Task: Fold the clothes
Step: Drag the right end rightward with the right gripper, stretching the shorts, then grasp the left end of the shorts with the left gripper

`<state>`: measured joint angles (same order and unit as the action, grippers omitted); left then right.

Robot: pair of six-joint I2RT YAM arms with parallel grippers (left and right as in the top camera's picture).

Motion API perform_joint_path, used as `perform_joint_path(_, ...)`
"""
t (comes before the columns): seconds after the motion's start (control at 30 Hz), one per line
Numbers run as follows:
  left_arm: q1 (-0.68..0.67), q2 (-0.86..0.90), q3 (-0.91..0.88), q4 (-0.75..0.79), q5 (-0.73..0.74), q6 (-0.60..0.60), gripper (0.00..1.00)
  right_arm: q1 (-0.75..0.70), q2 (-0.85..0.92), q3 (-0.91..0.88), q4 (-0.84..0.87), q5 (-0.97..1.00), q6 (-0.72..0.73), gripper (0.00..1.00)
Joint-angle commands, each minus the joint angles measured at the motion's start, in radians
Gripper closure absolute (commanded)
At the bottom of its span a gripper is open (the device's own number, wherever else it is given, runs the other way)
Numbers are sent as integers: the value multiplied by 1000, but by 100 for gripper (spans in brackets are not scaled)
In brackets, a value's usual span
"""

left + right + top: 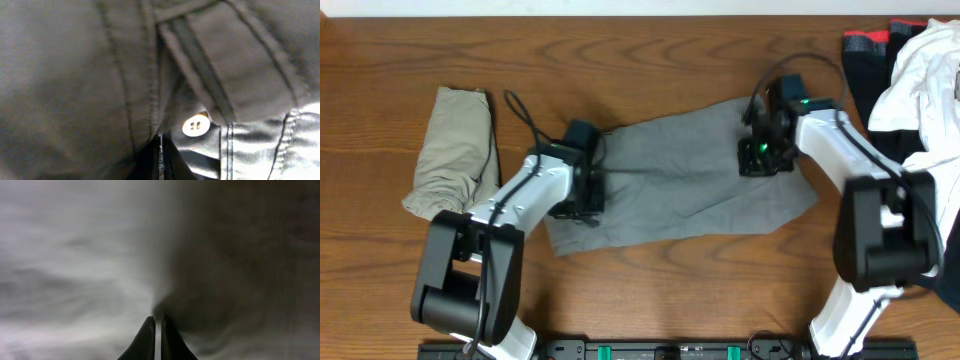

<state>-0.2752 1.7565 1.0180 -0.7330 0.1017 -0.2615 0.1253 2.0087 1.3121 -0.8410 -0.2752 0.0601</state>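
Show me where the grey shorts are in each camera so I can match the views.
Overhead: grey shorts spread flat across mid-frame.
Left wrist: they fill the frame; waistband and white button sit lower right.
Right wrist: they fill the frame, with fabric puckering at bottom centre.
Shared landmark: right gripper, on the shorts' right end overhead and at bottom centre in its own wrist view.

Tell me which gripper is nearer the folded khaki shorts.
Left. The left gripper sits on the end of the grey shorts nearest the khaki shorts; the right gripper is at their far end.
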Motion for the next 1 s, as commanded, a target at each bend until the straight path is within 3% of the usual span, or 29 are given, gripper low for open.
perform_joint_path(0.0, 60, 1, 12, -31, 34, -2, 89, 2, 43, 1, 13, 13, 60, 95)
perform_joint_path(0.07, 88, -10, 13, -45, 90, -2, 83, 2, 64, 1, 16, 14, 75, 95)
perform_joint_path(0.1, 105, -19, 13, -52, 126, -2, 75, 1, 72, 1, 16, 14, 79, 95)
perform_joint_path(0.33, 253, -130, 13, -84, 328, -2, 53, -3, 81, 1, 19, 50, 127, 95)
perform_joint_path(0.5, 331, -193, 13, -139, 318, 3, 39, -7, 81, 1, 14, 53, 134, 94)
perform_joint_path(0.63, 351, -185, 3, -156, 257, -6, 36, -8, 81, 1, 12, 90, 185, 94)
perform_joint_path(0.97, 420, -185, -140, -20, 225, -58, 18, -55, 82, 1, -5, 144, 209, 95)
